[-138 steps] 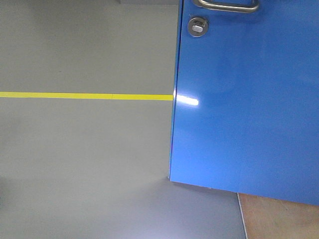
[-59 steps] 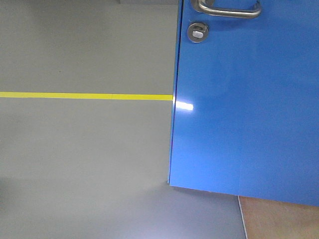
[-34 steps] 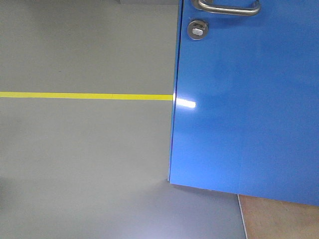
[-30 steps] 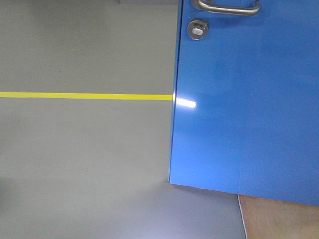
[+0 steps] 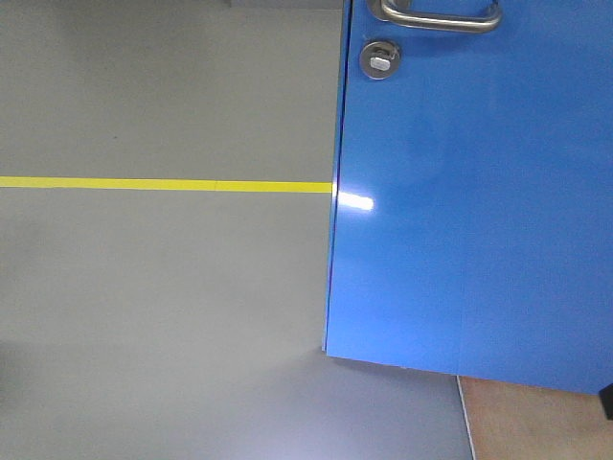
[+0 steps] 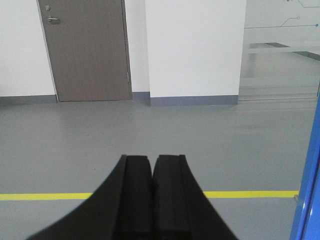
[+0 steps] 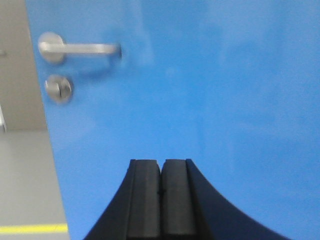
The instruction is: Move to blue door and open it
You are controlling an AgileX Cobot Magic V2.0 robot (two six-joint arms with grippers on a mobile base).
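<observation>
The blue door [image 5: 479,211] fills the right half of the front view, its free edge near the middle and its bottom corner swung over the grey floor. A silver lever handle [image 5: 441,17] and a round lock [image 5: 379,59] sit at its top. In the right wrist view the blue door [image 7: 200,90] fills the frame close ahead, with the lever handle [image 7: 80,48] and lock [image 7: 59,88] at upper left. My right gripper [image 7: 160,165] is shut and empty, pointing at the door below and right of the handle. My left gripper [image 6: 152,159] is shut and empty, facing open floor left of the door edge [image 6: 307,190].
A yellow floor line [image 5: 163,184] runs across the grey floor to the door's edge. Wooden flooring [image 5: 536,422] shows under the door at lower right. In the left wrist view, a brown door [image 6: 87,50] and white wall [image 6: 195,47] stand far across the hall.
The door, handle and lock hold nearly the same place, with only slight shifts of the view. A small dark shape has appeared at the front view's lower right edge.
</observation>
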